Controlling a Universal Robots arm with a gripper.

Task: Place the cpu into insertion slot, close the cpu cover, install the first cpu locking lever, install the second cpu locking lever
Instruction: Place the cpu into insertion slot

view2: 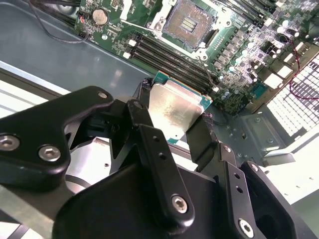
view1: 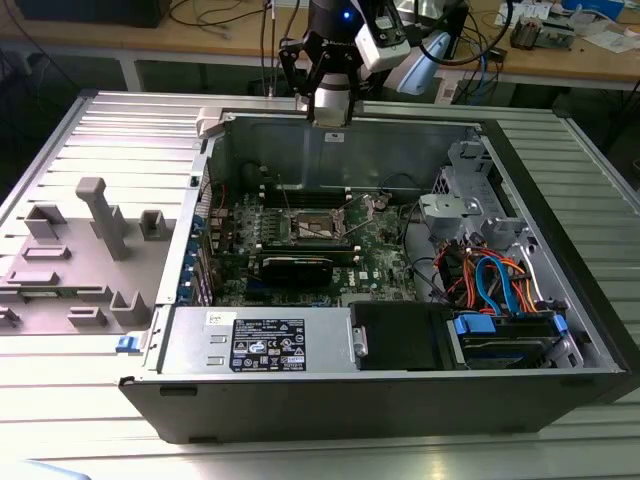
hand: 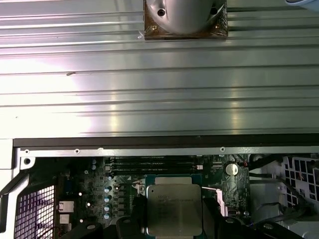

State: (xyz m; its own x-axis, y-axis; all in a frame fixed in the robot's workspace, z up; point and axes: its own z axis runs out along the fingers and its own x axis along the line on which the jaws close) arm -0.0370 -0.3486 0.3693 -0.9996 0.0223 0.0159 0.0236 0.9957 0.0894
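Grip: the black metal gripper (view2: 175,102) is clamped on the cpu (view2: 174,112), a small flat square chip with a dull silver-grey metal top and a green edge. 2 black fingers (view2: 199,139) press on opposite sides of it. The first wrist view agrees: the gripper (hand: 174,219) has the cpu (hand: 174,206) pinched between the 2 fingers.

Position: the cpu is held in the air, apart from the green motherboard (view2: 239,45). Past it in the second wrist view lie long black memory slots (view2: 169,59). Beyond those is the insertion slot (view2: 192,22), a square socket with a silvery metal rim, its dark centre exposed. A round silver coin cell (view2: 99,16) sits near it.

Exterior view, front to back:
- The ribbed silver metal table (view1: 100,440) carries the open dark-grey computer case (view1: 300,400) and, at the exterior view's left, a grey plastic fixture (view1: 90,250).
- A silver power supply box (view1: 260,340) sits against the case's near wall.
- Blue and orange cables (view1: 500,280) lie at the exterior view's right.
- The insertion slot (view1: 318,225) is mid-board. A thin silvery rod (view1: 352,207) angles up just beside it, possibly a locking lever; too small to be certain.
- The gripper (view1: 330,115) hangs over the case's far wall, well apart from the slot.
- A wooden bench (view1: 200,40) stands behind.
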